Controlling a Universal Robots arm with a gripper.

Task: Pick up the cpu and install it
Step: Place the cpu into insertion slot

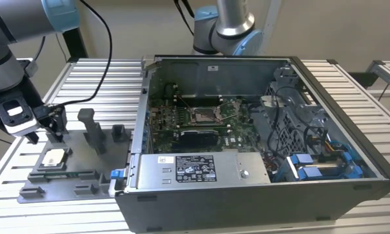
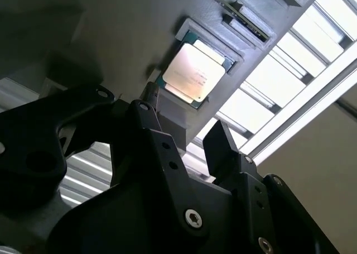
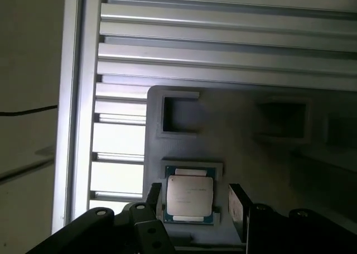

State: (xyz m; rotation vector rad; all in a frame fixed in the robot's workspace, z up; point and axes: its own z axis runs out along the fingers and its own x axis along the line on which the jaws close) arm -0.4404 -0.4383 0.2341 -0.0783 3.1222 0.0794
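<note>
Nearest to us in both wrist views is the black gripper (image 3: 195,191), its jaws spread wide and grasping nothing. One of its fingers (image 3: 237,209) stands on each side of the cpu (image 3: 189,197) as we look down. The cpu lies flat, silvery top up, in a square pocket of the grey fixture (image 3: 251,164), which rests on the slatted aluminium table (image 3: 223,42). We see faint print on the chip's lid but cannot make it out.

In the exterior view the arm (image 1: 6,44) reaches in from the exterior view's left, wrist turned downward. The fingertips hang just above the fixture, close to the chip. We cannot tell from the wrist views whether they touch it.

On the exterior view's right sits the open computer case (image 1: 351,195). The metal-framed socket (image 1: 204,114) shows on the green board inside. A black label (image 1: 193,168) with dense print is stuck on the power supply (image 1: 247,170).

A second arm (image 1: 227,24) stands behind the case, cut off by the picture's upper edge. A black cable (image 1: 103,48) hangs over the table. Much of the gripper body in the second wrist view lies in shadow.
</note>
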